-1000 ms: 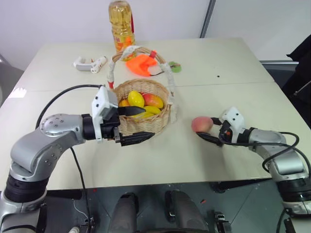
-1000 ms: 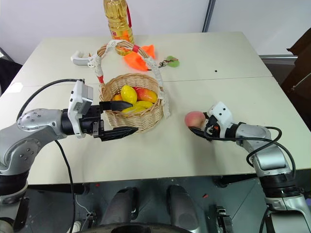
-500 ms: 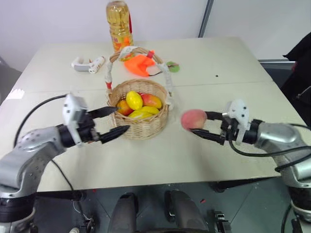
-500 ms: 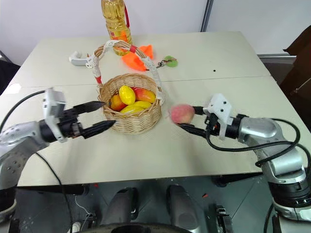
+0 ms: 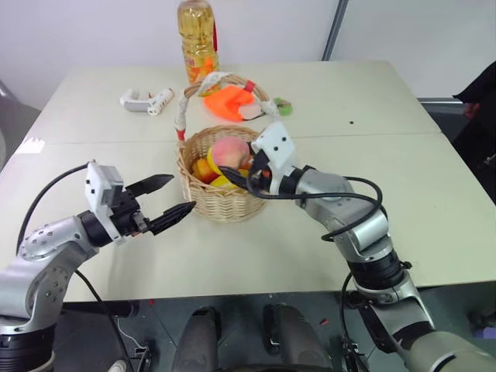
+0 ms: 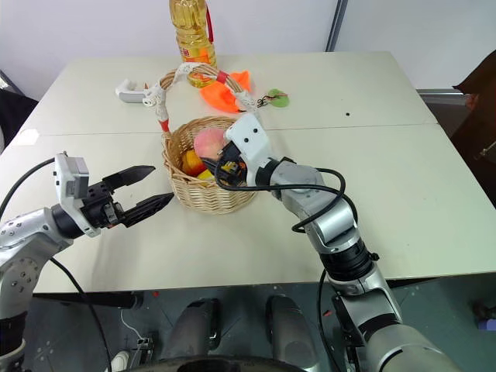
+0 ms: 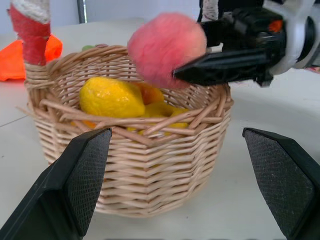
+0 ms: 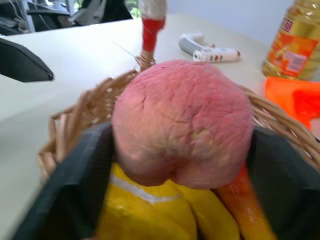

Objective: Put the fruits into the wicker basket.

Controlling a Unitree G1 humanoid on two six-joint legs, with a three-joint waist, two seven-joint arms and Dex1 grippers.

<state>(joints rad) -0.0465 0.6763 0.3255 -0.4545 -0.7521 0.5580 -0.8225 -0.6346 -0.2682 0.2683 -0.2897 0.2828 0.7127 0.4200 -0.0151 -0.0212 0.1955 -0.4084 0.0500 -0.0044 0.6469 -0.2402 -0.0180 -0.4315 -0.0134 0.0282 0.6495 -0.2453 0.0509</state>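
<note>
One peach (image 5: 229,152) sits between the right tool (image 5: 249,180) fingers over the wicker basket (image 5: 218,204).

No words or numbers can be read here; the oil bottle (image 8: 295,42) has an orange and red label (image 8: 294,52), but its letters are too blurry to make out

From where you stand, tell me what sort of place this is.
Probably a lab or office set up for robot trials: a plain pale table against bare walls, with staged props, namely a wicker basket of fruit, a cooking oil bottle and an orange cloth.
</note>
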